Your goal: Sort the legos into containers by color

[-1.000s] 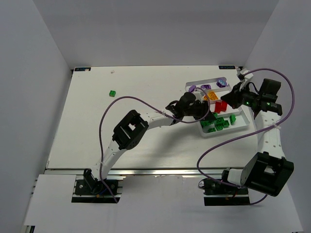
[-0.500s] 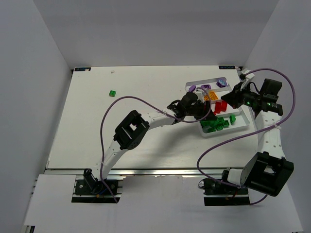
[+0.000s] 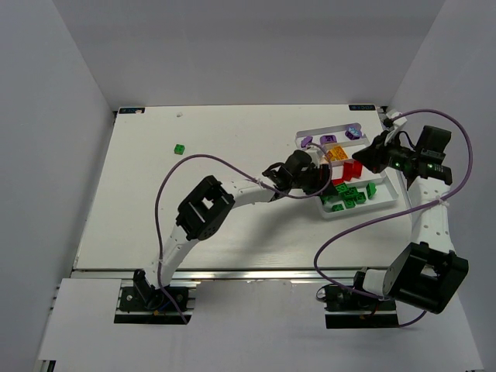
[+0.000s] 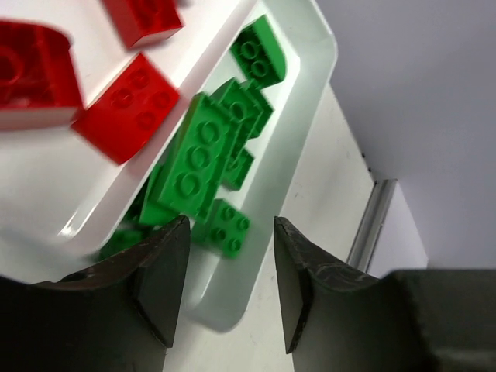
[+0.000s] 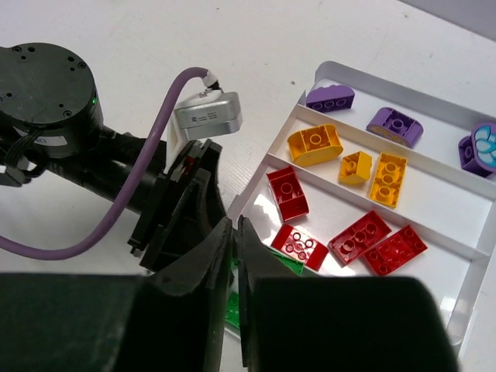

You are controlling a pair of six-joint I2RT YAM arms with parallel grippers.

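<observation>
The white tray lies at the back right, its containers running side by side. The right wrist view shows purple legos in the far one, then yellow legos, then red legos. Green legos fill the nearest one, beside red legos. My left gripper hangs open over the near corner of the tray, with nothing between its fingers; from above, the left gripper is at the tray's left end. My right gripper is shut and empty above the tray's right side. One green lego lies alone far left.
The left arm and its purple cable cross the table's middle toward the tray. The right gripper hovers close to the left one. White walls enclose the table on three sides.
The left jaws have spread wider and that gripper has drawn slightly left from the green compartment. The right gripper has barely shifted; a thin slit shows between its jaws.
</observation>
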